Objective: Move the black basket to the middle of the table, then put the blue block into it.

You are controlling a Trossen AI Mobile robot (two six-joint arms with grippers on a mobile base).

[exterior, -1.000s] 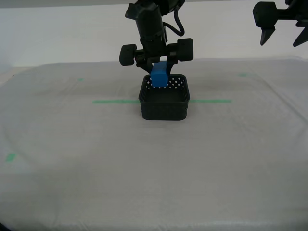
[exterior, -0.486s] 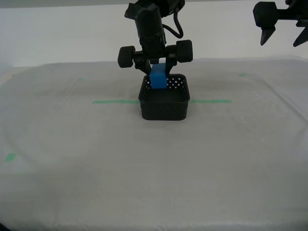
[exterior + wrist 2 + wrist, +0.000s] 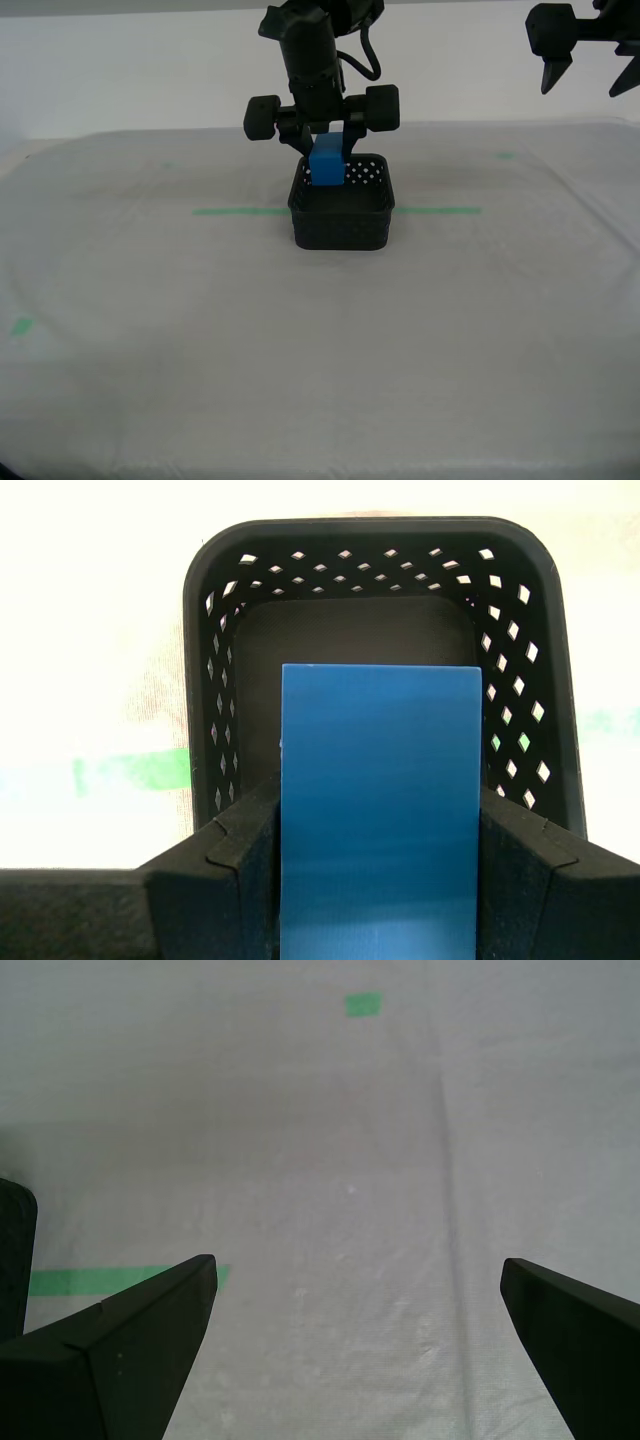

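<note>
While my second gripper (image 3: 327,150) hung over the small black perforated plastic basket (image 3: 341,216), the small bright-blue rectangular block (image 3: 327,167) sat clamped between its jaws, lower end level with the basket's rim. Against the views of 1 second and half a second before, the block had eased down slightly and shifted a touch toward the exterior view's left; the basket had not moved. Judgement: the basket leg looked finished, since the basket stood near mid-table on the green tape line (image 3: 237,211), and only the release remained.

In the second wrist view the block (image 3: 379,810) lay squarely over the basket's open floor (image 3: 350,630), so a drop should land inside.

My first gripper (image 3: 585,70) was raised well clear at the exterior view's upper right, jaws wide apart and empty.

Surface: the wide table under pale grey-white sheeting (image 3: 320,340), faintly creased, with 3 small green marks visible besides the line. Room: a plain pale wall behind.
</note>
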